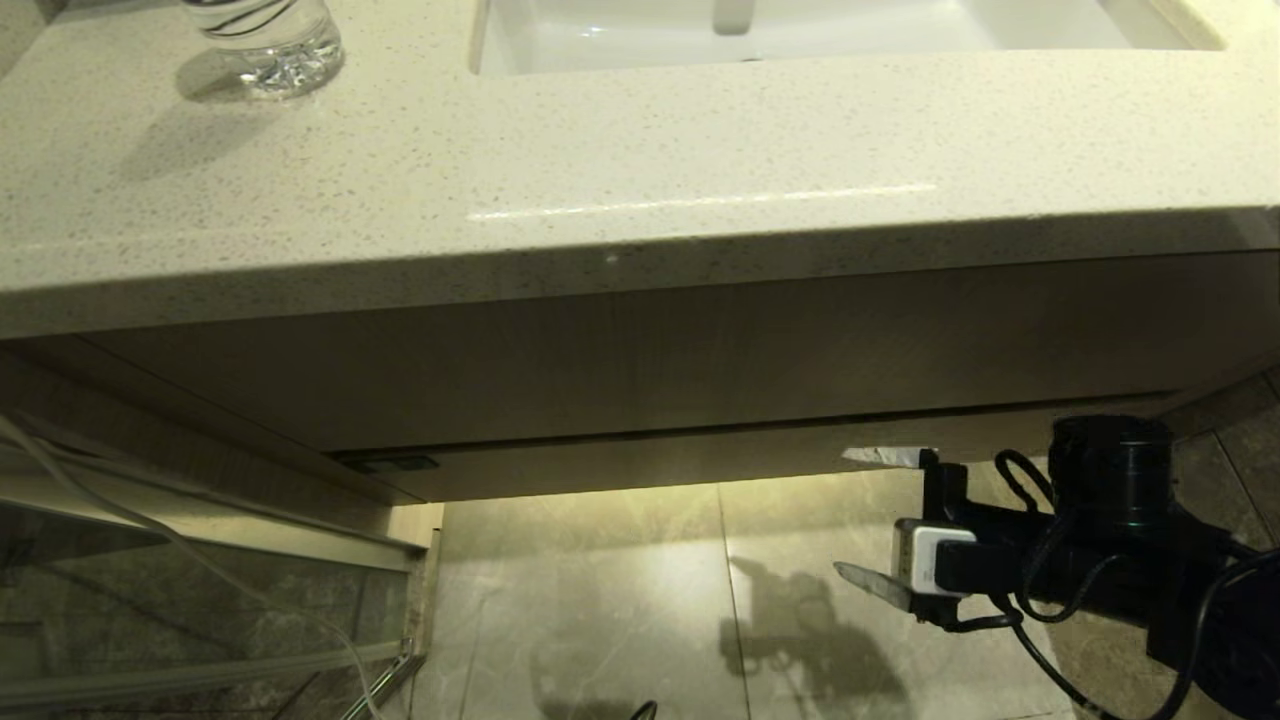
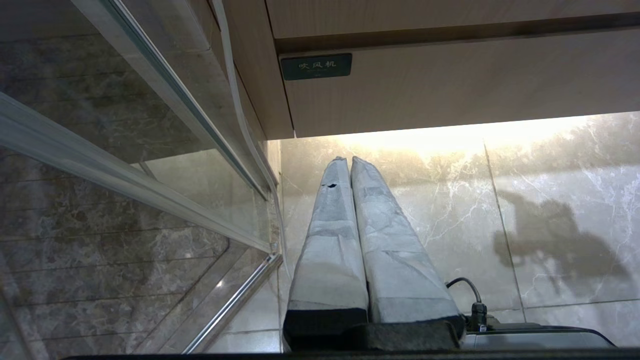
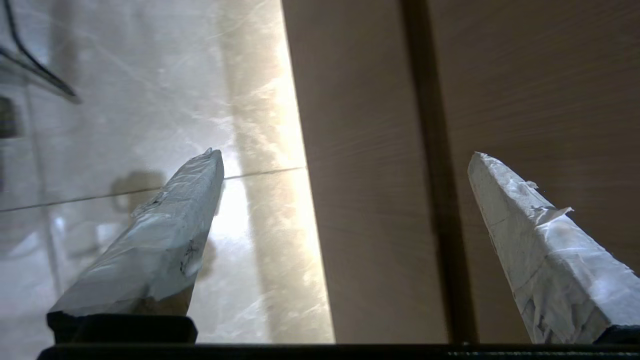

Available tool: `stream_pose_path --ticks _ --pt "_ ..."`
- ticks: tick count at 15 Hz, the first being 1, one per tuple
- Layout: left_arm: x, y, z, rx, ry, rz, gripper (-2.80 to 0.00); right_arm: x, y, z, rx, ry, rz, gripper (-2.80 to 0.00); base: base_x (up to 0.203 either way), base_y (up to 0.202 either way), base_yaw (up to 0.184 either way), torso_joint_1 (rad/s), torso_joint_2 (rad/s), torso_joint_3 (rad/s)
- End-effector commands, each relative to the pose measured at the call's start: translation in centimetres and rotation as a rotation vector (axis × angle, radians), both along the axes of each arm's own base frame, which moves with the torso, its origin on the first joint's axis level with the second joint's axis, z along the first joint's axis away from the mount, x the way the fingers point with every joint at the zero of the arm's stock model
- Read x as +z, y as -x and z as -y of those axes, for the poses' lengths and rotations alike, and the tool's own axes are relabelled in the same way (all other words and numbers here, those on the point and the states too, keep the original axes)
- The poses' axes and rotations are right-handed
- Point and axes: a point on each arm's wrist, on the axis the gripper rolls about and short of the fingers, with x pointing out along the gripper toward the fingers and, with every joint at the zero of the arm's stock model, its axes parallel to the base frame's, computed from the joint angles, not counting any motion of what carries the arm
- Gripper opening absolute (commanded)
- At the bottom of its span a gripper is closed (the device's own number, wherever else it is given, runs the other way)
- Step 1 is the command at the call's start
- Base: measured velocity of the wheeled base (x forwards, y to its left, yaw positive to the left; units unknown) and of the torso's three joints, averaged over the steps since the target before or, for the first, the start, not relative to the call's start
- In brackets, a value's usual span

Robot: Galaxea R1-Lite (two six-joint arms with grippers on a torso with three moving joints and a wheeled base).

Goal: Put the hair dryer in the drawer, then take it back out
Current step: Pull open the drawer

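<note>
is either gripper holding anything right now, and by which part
Nothing is held. The right gripper is open by the drawer; the left gripper is shut on nothing.

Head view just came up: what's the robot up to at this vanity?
The right claw is open, its taped fingers spread wide in front of the narrow light-wood drawer front under the speckled stone countertop. The drawer is shut and nothing is held. No hair dryer is in view. The left claw is shut, low by the glass panel.
</note>
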Motion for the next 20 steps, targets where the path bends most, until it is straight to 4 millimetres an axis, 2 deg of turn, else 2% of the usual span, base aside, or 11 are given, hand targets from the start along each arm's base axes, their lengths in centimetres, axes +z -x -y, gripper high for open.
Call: stream_pose_path --ticks 1,5,10,17,20 --pt "0.0 0.0 0.0 0.0 0.0 0.0 -2.8 0.4 1.2 0.2 0.011 0.009 0.002 0.0 0.0 0.0 0.0 0.0 0.0 0.0" --pt "0.0 0.0 0.0 0.001 0.0 0.0 -2.8 -0.1 1.4 -0.4 0.034 0.035 0.023 0.0 0.0 0.0 0.0 0.0 0.0 0.0" --pt "0.0 0.0 0.0 0.0 0.0 0.0 -2.8 -0.9 0.5 -0.7 0.023 0.048 0.005 0.0 0.0 0.0 0.0 0.0 0.0 0.0" --pt "0.0 0.0 0.0 0.001 0.0 0.0 -2.8 -2.1 0.9 -0.1 -0.008 0.023 -0.108 0.0 0.0 0.0 0.0 0.0 0.0 0.0" --pt "0.0 0.0 0.0 0.0 0.0 0.0 -2.8 -2.1 0.7 1.2 -0.057 0.027 -0.137 0.0 0.0 0.0 0.0 0.0 0.0 0.0"
